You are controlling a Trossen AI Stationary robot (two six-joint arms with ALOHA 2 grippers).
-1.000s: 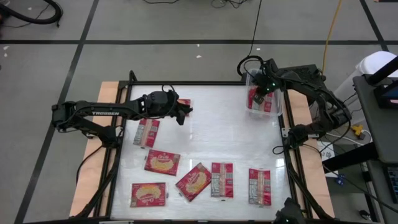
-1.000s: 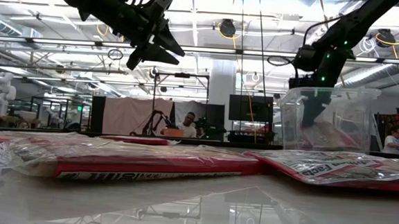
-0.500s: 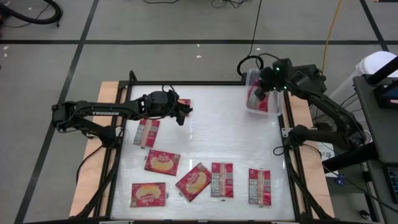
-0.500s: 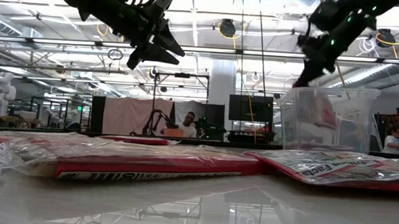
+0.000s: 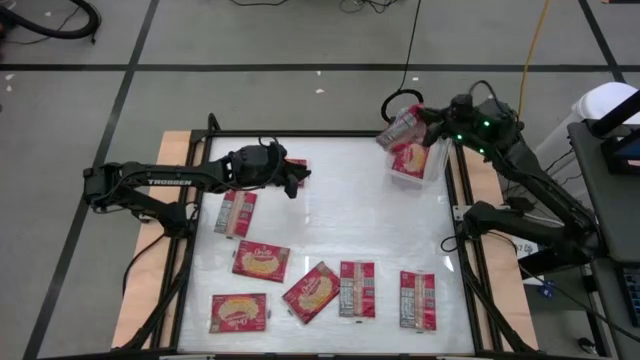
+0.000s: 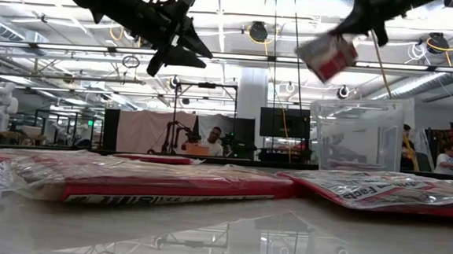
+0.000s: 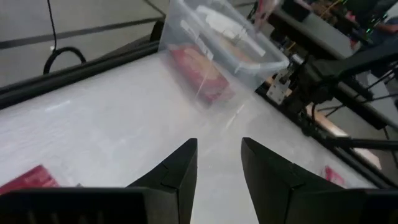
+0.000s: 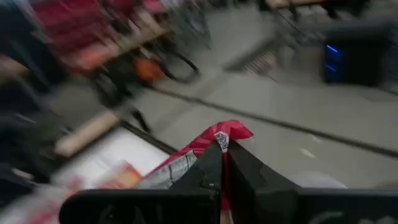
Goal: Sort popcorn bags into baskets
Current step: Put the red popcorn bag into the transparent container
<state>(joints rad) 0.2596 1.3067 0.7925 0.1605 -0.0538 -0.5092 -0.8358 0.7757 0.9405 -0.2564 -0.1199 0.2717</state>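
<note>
Popcorn bag (image 5: 397,128) lifted above clear bin (image 5: 437,172)
Right pincer (image 5: 422,118) clenched on the flat red packet; rounded plastic bin holds another packet (image 5: 411,159); left pincer (image 5: 297,180) released.

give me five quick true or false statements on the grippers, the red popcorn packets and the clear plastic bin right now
1. The right gripper is shut on a red popcorn packet held in the air. True.
2. The clear plastic bin is empty. False: a red packet lies inside it.
3. The left gripper holds a packet. False: its fingers are apart with nothing between them.
4. Several red packets lie on the white table. True.
5. The bin sits at the table's left edge. False: it sits at the far right corner.
</note>
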